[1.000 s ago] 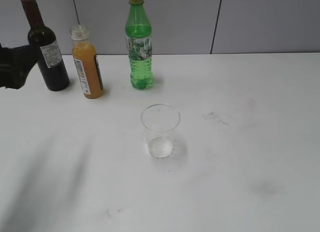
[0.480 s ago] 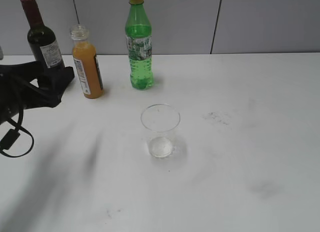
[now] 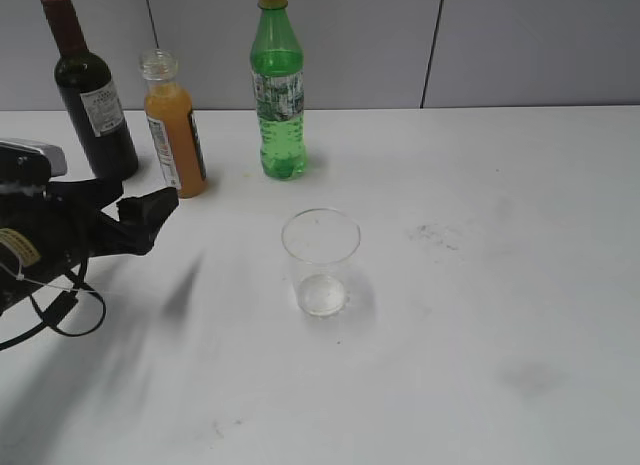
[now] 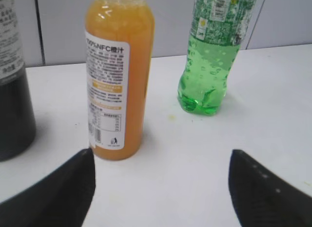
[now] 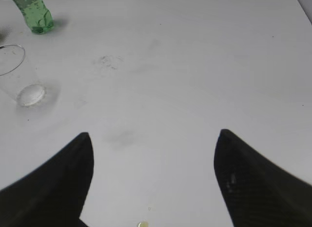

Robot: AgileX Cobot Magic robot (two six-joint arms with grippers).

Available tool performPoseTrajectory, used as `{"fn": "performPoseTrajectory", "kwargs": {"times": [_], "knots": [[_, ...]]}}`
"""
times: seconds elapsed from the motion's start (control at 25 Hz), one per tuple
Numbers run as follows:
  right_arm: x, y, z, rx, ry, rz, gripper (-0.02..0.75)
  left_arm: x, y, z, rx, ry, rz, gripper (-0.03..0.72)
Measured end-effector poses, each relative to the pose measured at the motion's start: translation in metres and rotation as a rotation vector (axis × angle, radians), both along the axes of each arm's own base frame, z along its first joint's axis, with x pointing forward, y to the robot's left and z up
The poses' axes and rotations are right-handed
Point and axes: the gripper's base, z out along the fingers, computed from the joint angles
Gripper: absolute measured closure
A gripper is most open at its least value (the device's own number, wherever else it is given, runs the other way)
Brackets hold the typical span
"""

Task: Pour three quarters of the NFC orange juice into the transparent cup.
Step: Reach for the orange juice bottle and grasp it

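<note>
We see L fingers [image 4: 161, 188] spread wide, empty, w/ small clear orange-filled NFC juice bottle [image 4: 118, 75] just ahead between them.

Bright, even light; soft shadows on the table [image 3: 480, 315]; slight blur.

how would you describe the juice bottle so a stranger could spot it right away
Look along the grey wall at the back left of the white table, where three bottles stand. The juice bottle is the middle one, between the wine bottle and the green bottle. It is the shortest, capless, filled with orange liquid.
</note>
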Motion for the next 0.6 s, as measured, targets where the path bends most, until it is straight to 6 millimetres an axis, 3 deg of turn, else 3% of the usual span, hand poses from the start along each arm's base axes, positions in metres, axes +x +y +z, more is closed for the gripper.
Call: {"fn": "performPoseTrajectory", "kwargs": {"times": [0.6], "knots": [[0.0,0.0,0.0,0.0,0.0,0.0,0.147,0.069,-0.013,-0.022,-0.005,-0.104,0.027,0.009]]}}
